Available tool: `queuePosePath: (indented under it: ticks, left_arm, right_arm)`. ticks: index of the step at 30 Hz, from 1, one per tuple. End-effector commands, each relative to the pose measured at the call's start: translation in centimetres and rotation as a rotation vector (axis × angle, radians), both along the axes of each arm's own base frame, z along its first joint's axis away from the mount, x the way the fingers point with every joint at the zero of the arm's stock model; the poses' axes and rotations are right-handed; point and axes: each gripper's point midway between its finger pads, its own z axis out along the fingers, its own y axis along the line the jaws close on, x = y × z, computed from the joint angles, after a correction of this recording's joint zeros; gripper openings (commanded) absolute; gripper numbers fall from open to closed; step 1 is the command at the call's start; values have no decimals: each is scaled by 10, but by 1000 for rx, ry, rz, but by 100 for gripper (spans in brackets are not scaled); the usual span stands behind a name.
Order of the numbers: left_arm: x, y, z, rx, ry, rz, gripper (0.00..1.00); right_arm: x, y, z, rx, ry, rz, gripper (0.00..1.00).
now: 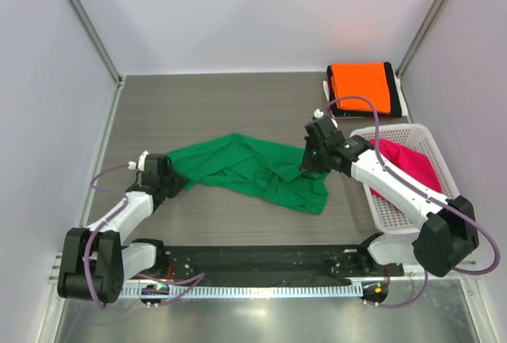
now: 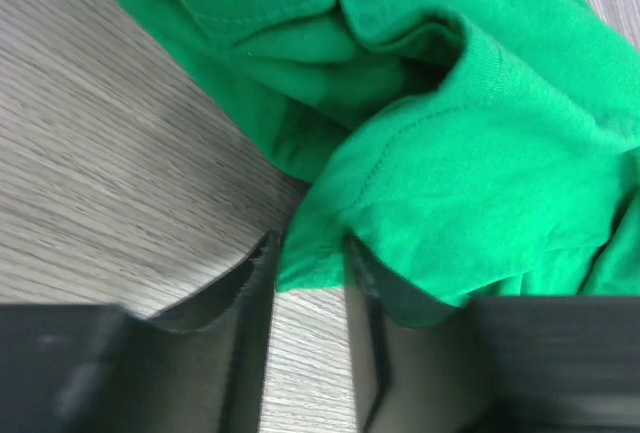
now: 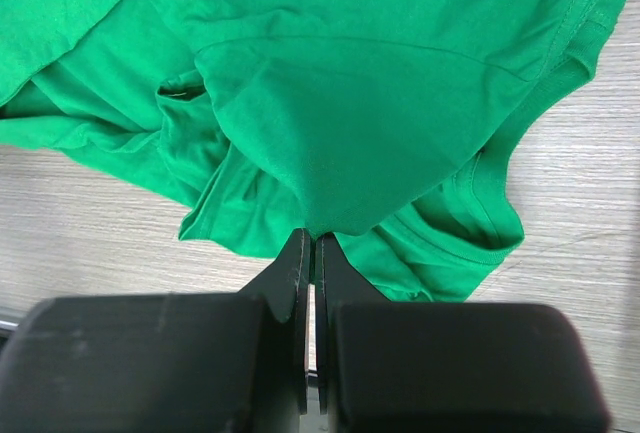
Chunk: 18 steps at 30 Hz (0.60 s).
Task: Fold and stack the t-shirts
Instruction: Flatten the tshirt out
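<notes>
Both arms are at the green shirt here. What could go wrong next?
The left gripper has only a thin edge of the green shirt between its open jaws, so closing may miss it. The right gripper pinches a bunched fold, perhaps several layers, so lifting may leave the shirt twisted rather than flat.

A white mesh basket (image 1: 404,128) stands on the grey wood-grain table (image 1: 222,105).

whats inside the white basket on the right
A magenta-pink t-shirt lies bunched in the white basket. The right arm crosses over its left part, so that part and anything under the shirt cannot be seen.
</notes>
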Motion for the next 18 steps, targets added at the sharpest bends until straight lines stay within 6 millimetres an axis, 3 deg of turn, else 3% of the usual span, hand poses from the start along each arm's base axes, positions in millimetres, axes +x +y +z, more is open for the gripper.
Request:
queuePosePath:
  ticks: [1,9,13,15,16,17,18]
  left_arm:
    - [8,-6,7,-15,-51,-5,26]
    - [7,-9,21,-16,-88,-22,1]
    - [1,-7,37,-1,-87,-26,0]
    - [2,-3,60,17,-111,-12,0]
    - [-8,0,70,31,-99,-9,0]
    - [-2,2,96,40,-150,-7,0]
    - [-3,7,110,64,-164,4,0]
  right_arm:
    - [11,7,14,20,-55,10,1]
    - [11,6,16,19,-59,7,1]
    - [11,4,23,20,-71,7,1]
    - [11,3,36,20,-90,6,1]
    - [12,0,42,13,-103,-1,1]
    - [12,-2,52,18,-127,-5,1]
    - [13,-4,67,20,-147,-8,1]
